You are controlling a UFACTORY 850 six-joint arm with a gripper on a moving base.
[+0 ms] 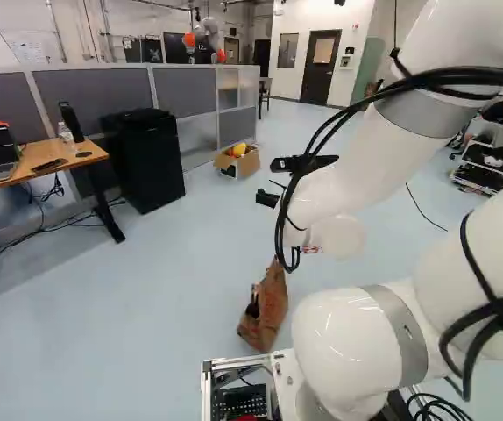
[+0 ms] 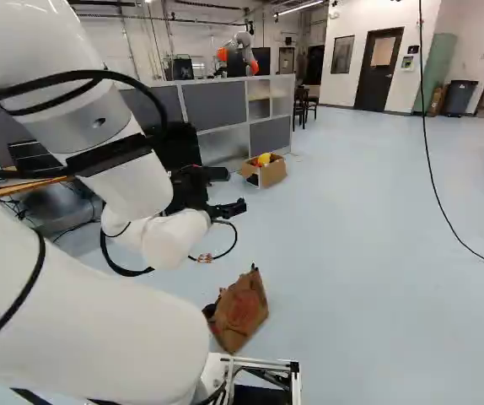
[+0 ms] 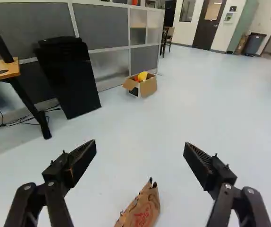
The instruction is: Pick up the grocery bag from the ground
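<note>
The gripper (image 2: 228, 192) hangs well above the floor on the raised arm, seen side-on in the right base view. In the wrist view the gripper (image 3: 140, 153) has its two fingers wide apart with nothing between them. A brown paper grocery bag (image 1: 265, 309) stands on the floor just ahead of the base, below the gripper. The right base view shows red print on the bag (image 2: 240, 312). Only the upper part of the bag (image 3: 145, 208) shows in the wrist view, low beyond the fingers.
A cardboard box (image 1: 237, 161) with yellow and red things sits by the grey partition (image 1: 138, 92). Left of it stand a black cabinet (image 1: 144, 160) and a wooden desk (image 1: 50, 160). A cable (image 2: 434, 169) hangs down to the floor at the right. Another robot (image 2: 244, 46) stands behind the partition.
</note>
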